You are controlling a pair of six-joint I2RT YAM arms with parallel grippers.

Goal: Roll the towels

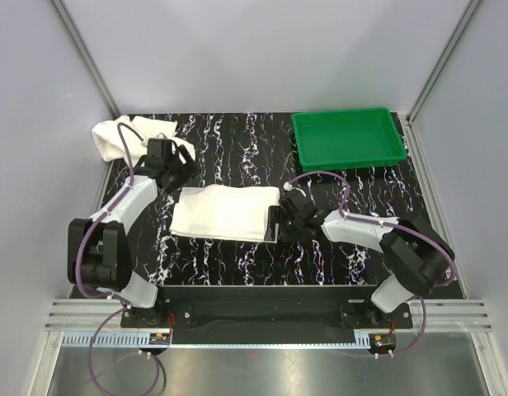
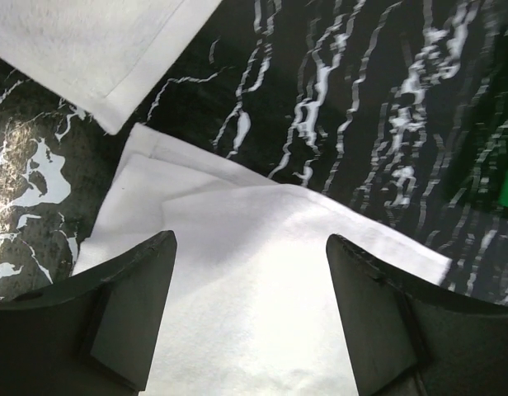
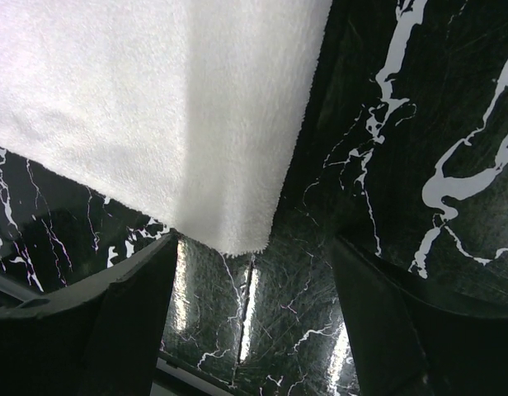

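Note:
One white towel (image 1: pixel 225 213) lies folded flat in the middle of the black marbled table. A second towel (image 1: pixel 130 136) sits crumpled at the back left. My left gripper (image 1: pixel 178 169) hangs over the folded towel's far left corner. In the left wrist view the left gripper (image 2: pixel 250 239) is open, with the layered towel (image 2: pixel 254 297) below the gap and the other towel's hemmed edge (image 2: pixel 89 49) at the upper left. My right gripper (image 1: pixel 280 219) is at the folded towel's right end. It (image 3: pixel 256 241) is open over the towel's near corner (image 3: pixel 155 107).
A green plastic tray (image 1: pixel 349 139) stands at the back right of the table. Grey walls close in the table on the left, back and right. A black rail (image 1: pixel 262 301) with both arm bases runs along the near edge.

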